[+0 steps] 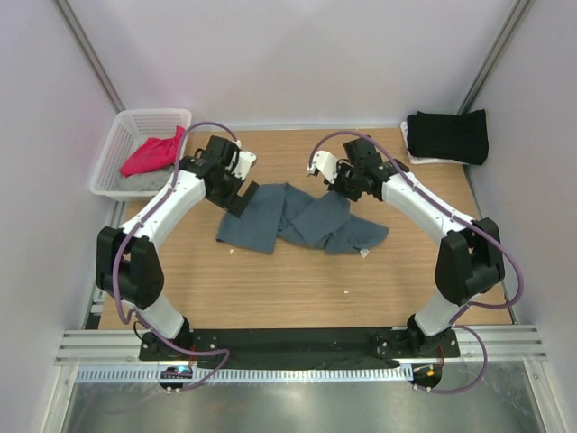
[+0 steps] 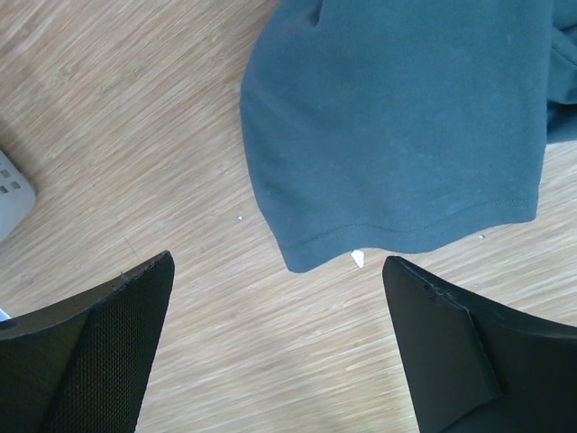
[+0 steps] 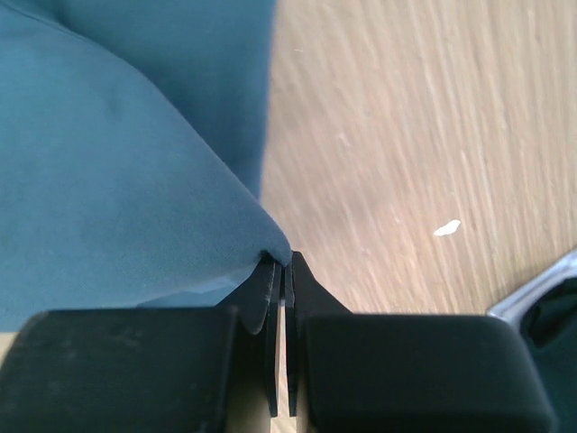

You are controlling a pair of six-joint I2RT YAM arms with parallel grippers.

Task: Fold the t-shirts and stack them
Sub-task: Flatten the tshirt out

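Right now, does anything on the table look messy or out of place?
The blue-grey t-shirt lies bunched and twisted mid-table, not spread flat. A few white scraps litter the table near it. Nothing looks damaged.

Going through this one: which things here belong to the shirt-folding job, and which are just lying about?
Job:
slate blue-grey t-shirt, pinched by the right gripper
black t-shirt, folded, far right corner
magenta-pink t-shirt and light grey t-shirt, both in the white mesh basket
left gripper, open

Lying about:
the white mesh basket itself
small white scraps on the table
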